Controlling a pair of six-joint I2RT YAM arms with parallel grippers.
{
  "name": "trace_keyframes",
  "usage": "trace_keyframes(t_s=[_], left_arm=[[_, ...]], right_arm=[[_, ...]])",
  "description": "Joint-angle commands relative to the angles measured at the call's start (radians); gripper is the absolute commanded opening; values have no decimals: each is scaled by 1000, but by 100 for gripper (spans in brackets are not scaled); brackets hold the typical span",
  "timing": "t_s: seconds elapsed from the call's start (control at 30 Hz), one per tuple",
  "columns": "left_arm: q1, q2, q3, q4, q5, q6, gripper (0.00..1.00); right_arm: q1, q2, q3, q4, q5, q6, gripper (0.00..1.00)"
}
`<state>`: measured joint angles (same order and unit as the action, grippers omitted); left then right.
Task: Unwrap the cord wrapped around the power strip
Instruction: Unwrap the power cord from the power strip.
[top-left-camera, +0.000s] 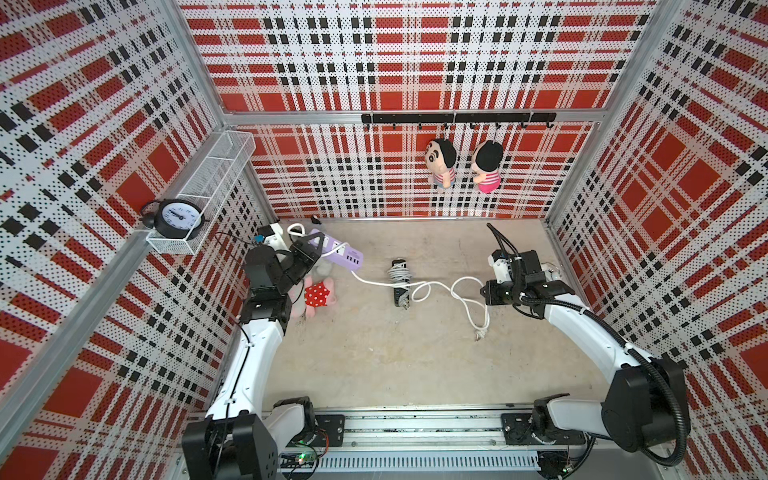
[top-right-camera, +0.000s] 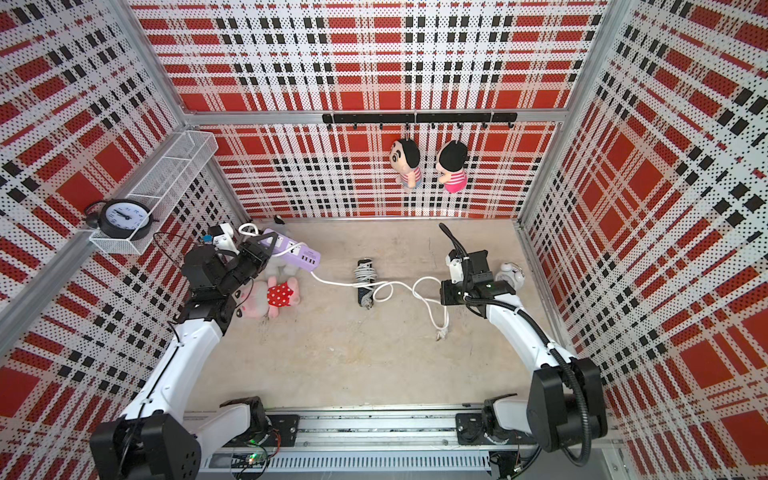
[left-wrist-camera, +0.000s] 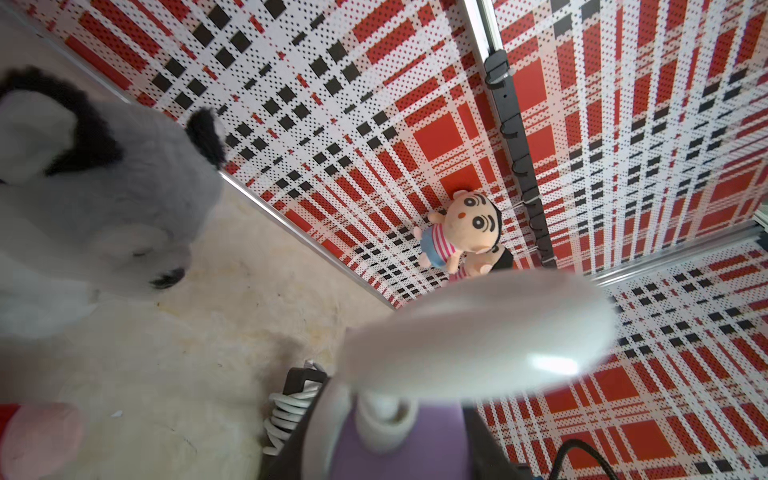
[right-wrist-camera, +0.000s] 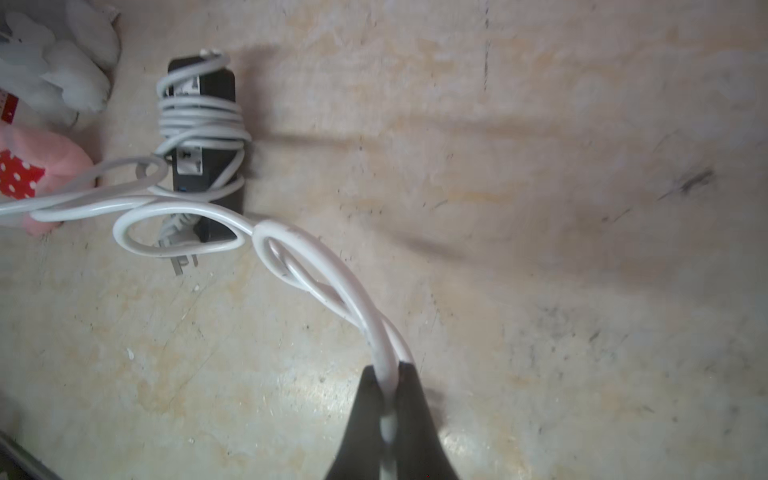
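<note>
Now, lilac plastic power strip (top-left-camera: 351, 254): back-left, clamped by left claw (top-left-camera: 330, 242).
Black power strip (top-left-camera: 401, 296): mid-floor, thin grey cord (top-left-camera: 399, 273) coiled around it.
Thick white cord (right-wrist-camera: 382, 353): runs from lilac strip, crosses black strip, pinched tight in right claw (right-wrist-camera: 388, 374).

The walls (top-left-camera: 415, 62) carry a dotted plaid of red, white and black. The table (top-left-camera: 415, 365) is mottled beige with yellowish stains. The purple power strip (top-left-camera: 351, 254) is a pale lilac and its white cord (right-wrist-camera: 383, 349) is glossy. The black power strip (top-left-camera: 400, 297) is bound in a grey-white cable (top-left-camera: 400, 272). A pink plush (top-left-camera: 318, 293) wears a red dress with white dots, and a grey plush (left-wrist-camera: 104, 187) has black ears. Both the doll in blue shorts (top-left-camera: 441, 164) and the doll in pink shorts (top-left-camera: 487, 168) have black hair and pink-and-white striped tops. The clock (top-left-camera: 178, 218) is black with a white face, the mesh basket (top-left-camera: 220, 166) is white and the hook rail (top-left-camera: 457, 118) is black. The right claw (right-wrist-camera: 390, 368) is black.
</note>
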<state>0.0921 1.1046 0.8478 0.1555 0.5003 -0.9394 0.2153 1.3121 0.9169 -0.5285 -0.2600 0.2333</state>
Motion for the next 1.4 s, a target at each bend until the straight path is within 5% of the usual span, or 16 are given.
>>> trace_keyframes(t_s=[0.0, 0.17, 0.27, 0.53, 0.73, 0.93, 1.37], left_arm=[[-49, 19, 43, 107, 41, -9, 0], [-121, 72, 93, 122, 75, 2, 0], [-156, 104, 133, 128, 98, -1, 0], [-224, 195, 217, 291, 198, -146, 0], [-280, 229, 295, 291, 201, -157, 0], [-323, 240, 313, 295, 215, -171, 0], [-370, 232, 322, 330, 225, -205, 0]], right_arm=[[2, -19, 21, 25, -48, -5, 8], [1, -38, 53, 21, -107, -35, 57], [1, -56, 71, 50, -191, -31, 64], [41, -71, -32, 517, -620, 90, 64], [183, 67, -70, 851, -635, 75, 67], [214, 206, -127, 1345, -596, 271, 72], [304, 414, 12, 1421, -555, 274, 74]])
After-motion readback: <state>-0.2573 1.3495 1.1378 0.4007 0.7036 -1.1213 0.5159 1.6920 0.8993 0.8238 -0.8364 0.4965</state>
